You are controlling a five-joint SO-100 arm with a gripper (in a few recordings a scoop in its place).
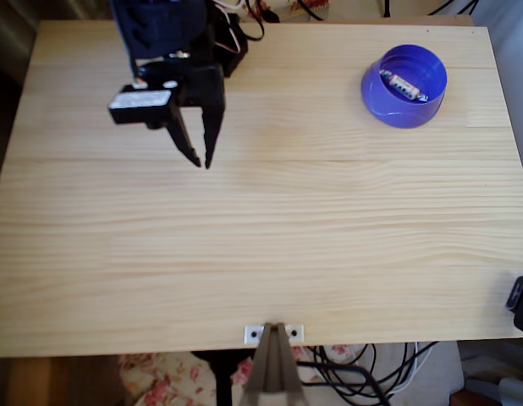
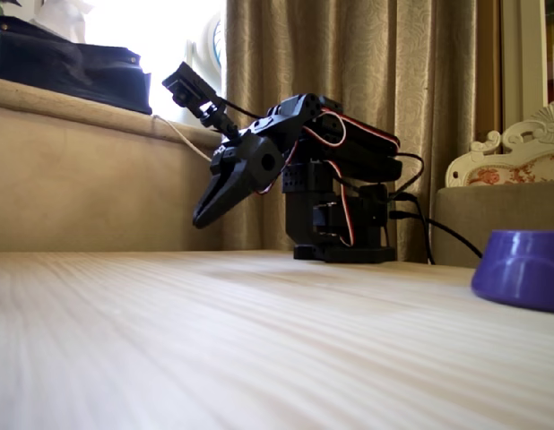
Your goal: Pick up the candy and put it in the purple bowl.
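**Candy lies in the bowl, claw is empty**

The candy (image 1: 404, 85) lies inside the purple bowl (image 1: 388, 106), near the top right of the desk (image 1: 261, 245) in the overhead view. Its long side runs slanted, from upper left down to lower right. The claw (image 1: 201, 161) is well apart from the bowl, over the left part of the desk. Its two fingers are open just a little, with the tips close together, and they hold nothing. In the fixed view the claw (image 2: 202, 218) hangs above the desk, pointing down and to the left, touching nothing.
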